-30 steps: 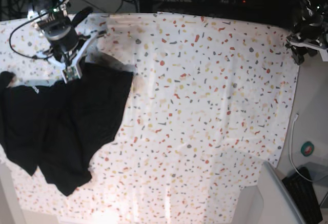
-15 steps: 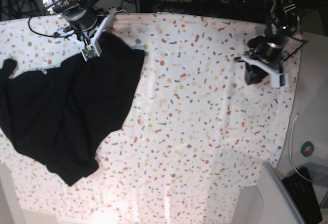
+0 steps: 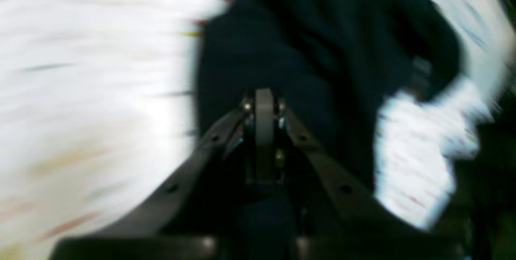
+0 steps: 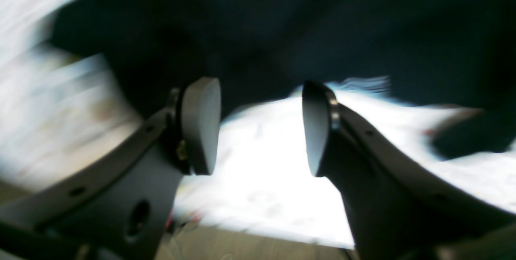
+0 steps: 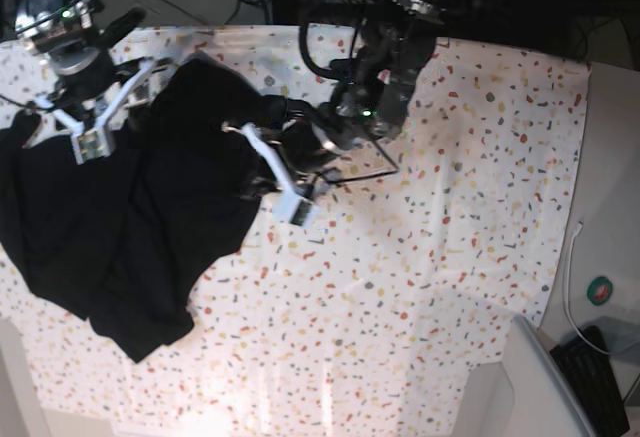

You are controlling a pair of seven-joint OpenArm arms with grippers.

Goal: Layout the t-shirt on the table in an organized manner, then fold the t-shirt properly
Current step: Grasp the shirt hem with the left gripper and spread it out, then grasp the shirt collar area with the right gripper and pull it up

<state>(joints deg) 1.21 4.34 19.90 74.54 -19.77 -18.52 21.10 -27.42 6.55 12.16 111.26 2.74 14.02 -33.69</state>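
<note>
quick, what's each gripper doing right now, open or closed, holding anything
Left gripper: closed at the edge of the t-shirt; whether cloth is pinched cannot be told.
Right gripper: open, holding nothing.

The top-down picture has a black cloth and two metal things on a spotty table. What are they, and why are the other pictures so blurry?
Those metal things are two robot arms. Each one ends in a claw for pinching. The black cloth is a t-shirt, lying crumpled on a table with a speckled white cover. The robot is meant to spread it flat and fold it. One picture looks down from above. The other two come from small cameras on the arms' wrists, and they are blurry probably because the arms are moving. The right claw is open and empty, near the shirt's edge. The left claw is shut by the shirt's other side. The blur hides whether it pinches cloth.
</note>
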